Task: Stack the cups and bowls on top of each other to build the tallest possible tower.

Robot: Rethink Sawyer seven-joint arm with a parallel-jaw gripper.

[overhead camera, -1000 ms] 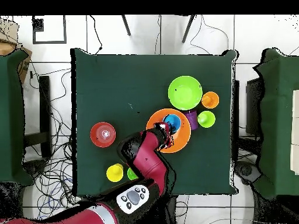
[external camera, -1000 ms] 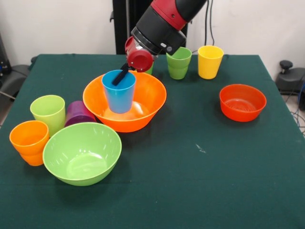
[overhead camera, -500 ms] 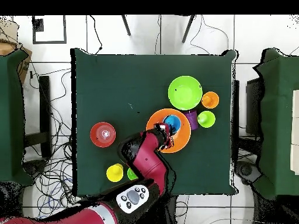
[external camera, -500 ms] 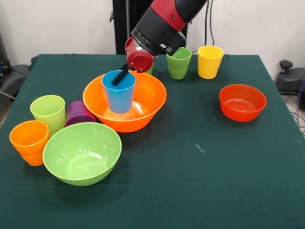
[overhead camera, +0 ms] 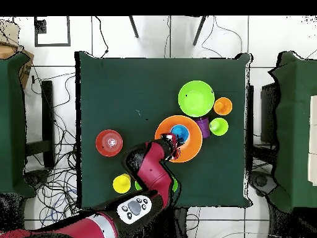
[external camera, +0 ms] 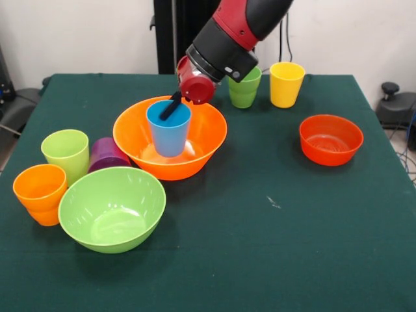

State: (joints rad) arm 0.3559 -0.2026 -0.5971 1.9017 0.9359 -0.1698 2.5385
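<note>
Blue cup [external camera: 169,128] upright inside large orange bowl [external camera: 201,140], mid-counter toward far edge. Claw [external camera: 173,104]: one dark finger dips inside cup mouth, and we judge it clamped on cup rim, though the outer finger is hidden. We read step as seating cup in bowl. Next move calls for release, straight lift clear of rim, then fetching another cup, e.g. purple cup [external camera: 106,153] near left edge.

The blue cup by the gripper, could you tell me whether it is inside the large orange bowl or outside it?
Inside. The blue cup stands upright, mouth up, within the orange bowl, its base below the rim.
</note>
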